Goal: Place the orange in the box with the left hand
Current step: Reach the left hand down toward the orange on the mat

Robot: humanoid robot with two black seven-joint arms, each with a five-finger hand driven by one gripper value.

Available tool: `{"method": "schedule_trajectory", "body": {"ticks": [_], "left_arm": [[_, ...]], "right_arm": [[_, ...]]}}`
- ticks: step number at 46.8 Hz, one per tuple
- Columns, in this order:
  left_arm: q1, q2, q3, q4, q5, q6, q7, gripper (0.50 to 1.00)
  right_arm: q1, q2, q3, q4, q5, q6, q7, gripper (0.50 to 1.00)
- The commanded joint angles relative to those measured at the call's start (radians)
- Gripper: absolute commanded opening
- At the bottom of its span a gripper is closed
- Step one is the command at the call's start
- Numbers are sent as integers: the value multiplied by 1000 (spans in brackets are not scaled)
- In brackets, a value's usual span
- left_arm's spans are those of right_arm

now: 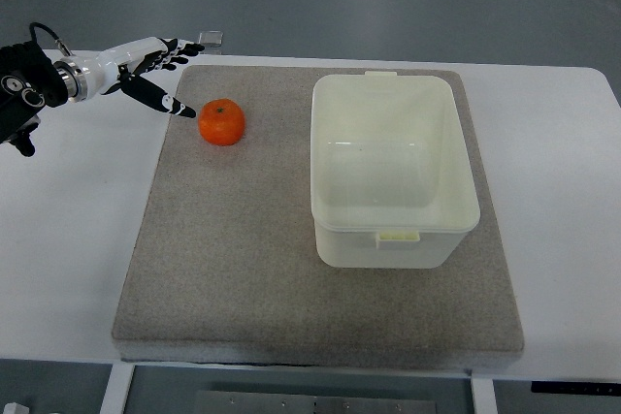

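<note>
An orange lies on the grey mat, toward its far left corner. My left hand reaches in from the left edge, white with black fingertips, fingers spread and holding nothing. Its thumb tip points at the orange from the left, a small gap away. A white plastic box stands open on the right half of the mat with nothing inside. The right arm does not show.
The mat lies on a white table. A small pale object sits at the table's far edge behind the hand. The table's front edge runs along the bottom of the view.
</note>
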Motion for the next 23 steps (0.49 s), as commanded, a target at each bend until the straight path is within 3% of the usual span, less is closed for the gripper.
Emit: {"method": "schedule_trajectory", "body": {"ticks": [1,23], "left_arm": [[-12,-14,5,-1,123,4,0,994],[-61,-97,54,-7,395,-2,2,994]], "right_arm": [[0,0,0,0,0,0,0,932],[0,0,0,0,0,0,0,932]]}}
